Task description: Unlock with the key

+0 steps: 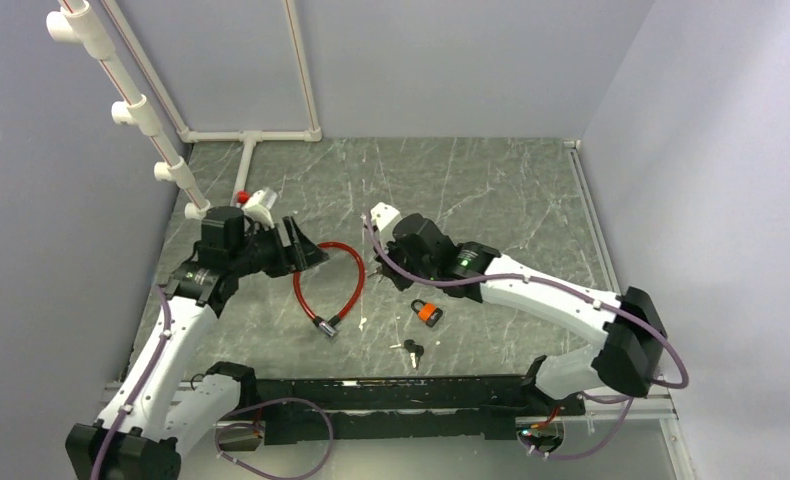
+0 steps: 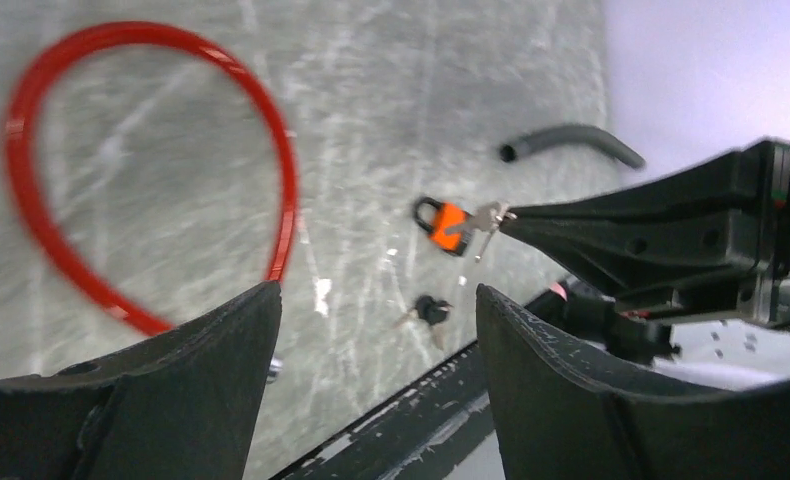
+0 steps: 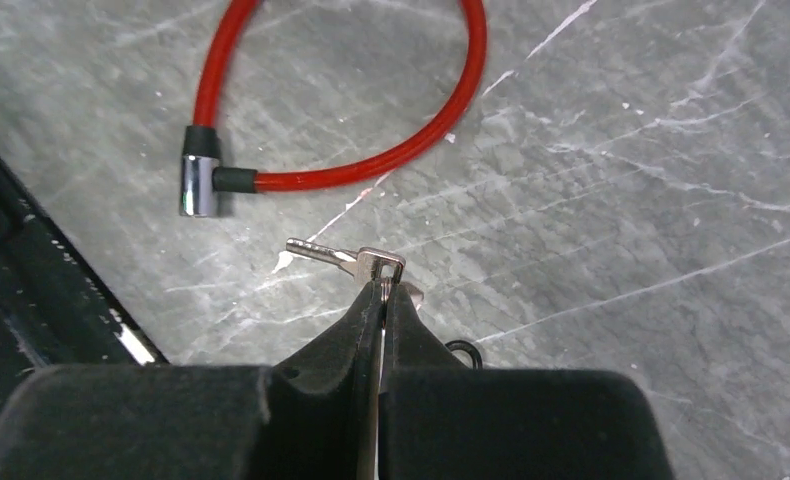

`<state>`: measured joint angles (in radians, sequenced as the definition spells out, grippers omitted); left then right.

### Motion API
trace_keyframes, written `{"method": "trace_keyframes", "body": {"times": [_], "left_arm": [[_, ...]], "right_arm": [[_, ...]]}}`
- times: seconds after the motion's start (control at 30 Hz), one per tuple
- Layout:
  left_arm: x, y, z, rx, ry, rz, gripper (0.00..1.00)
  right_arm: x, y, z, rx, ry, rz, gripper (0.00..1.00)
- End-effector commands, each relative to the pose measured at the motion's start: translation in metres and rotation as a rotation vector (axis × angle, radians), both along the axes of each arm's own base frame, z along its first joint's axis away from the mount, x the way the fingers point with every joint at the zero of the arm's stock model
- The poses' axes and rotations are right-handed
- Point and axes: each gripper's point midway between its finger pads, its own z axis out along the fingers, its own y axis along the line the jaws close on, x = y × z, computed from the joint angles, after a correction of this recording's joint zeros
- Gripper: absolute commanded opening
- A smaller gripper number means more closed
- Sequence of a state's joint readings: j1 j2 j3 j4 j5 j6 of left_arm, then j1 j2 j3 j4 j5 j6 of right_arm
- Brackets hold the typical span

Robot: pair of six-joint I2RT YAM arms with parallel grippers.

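Note:
My right gripper (image 3: 383, 285) is shut on the head of a small silver key (image 3: 331, 254), and the blade sticks out to the left above the table. In the left wrist view the same key (image 2: 489, 215) shows at the right gripper's tip (image 2: 509, 214), close to an orange padlock (image 2: 449, 225). A red cable lock (image 1: 343, 277) lies in a loop, its metal lock head (image 3: 199, 185) to the left of the key. My left gripper (image 1: 306, 252) hangs open and empty at the loop's left side.
A second set of keys with black heads (image 1: 412, 349) lies near the black front rail (image 1: 391, 392). White pipes (image 1: 141, 110) run along the back left. A purple hose runs along my right arm.

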<state>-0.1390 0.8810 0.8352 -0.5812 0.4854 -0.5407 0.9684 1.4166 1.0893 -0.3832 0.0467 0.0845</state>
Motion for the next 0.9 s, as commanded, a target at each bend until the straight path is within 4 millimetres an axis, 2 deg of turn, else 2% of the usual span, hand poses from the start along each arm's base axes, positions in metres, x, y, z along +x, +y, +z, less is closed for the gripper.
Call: {"method": "trace_keyframes", "body": {"times": [0.0,0.13,0.27,0.43,0.73,0.87], "left_arm": [[-0.002,-0.055,0.049,-0.162,-0.212,-0.207,0.75],[-0.02,-0.09,0.068,-0.23,-0.329,-0.383,0.7],[-0.019,-0.105,0.066,-0.243,-0.33,-0.412,0.67],[-0.021,-0.122,0.067,-0.299,-0.356,-0.458,0.6],[-0.021,-0.135,0.053,-0.264,-0.32,-0.474,0.54],[-0.025,-0.138,0.051,-0.276,-0.319,-0.494,0.54]], "right_arm": [[0.0,0.001,0.044,0.122,-0.038,-0.041,0.0],[-0.003,-0.003,0.068,0.197,-0.041,-0.077,0.0],[-0.004,-0.006,0.085,0.261,-0.048,-0.119,0.0],[-0.004,-0.008,0.092,0.286,-0.044,-0.143,0.0],[-0.008,-0.006,0.108,0.348,-0.042,-0.136,0.0],[-0.008,-0.006,0.108,0.352,-0.04,-0.14,0.0]]}}
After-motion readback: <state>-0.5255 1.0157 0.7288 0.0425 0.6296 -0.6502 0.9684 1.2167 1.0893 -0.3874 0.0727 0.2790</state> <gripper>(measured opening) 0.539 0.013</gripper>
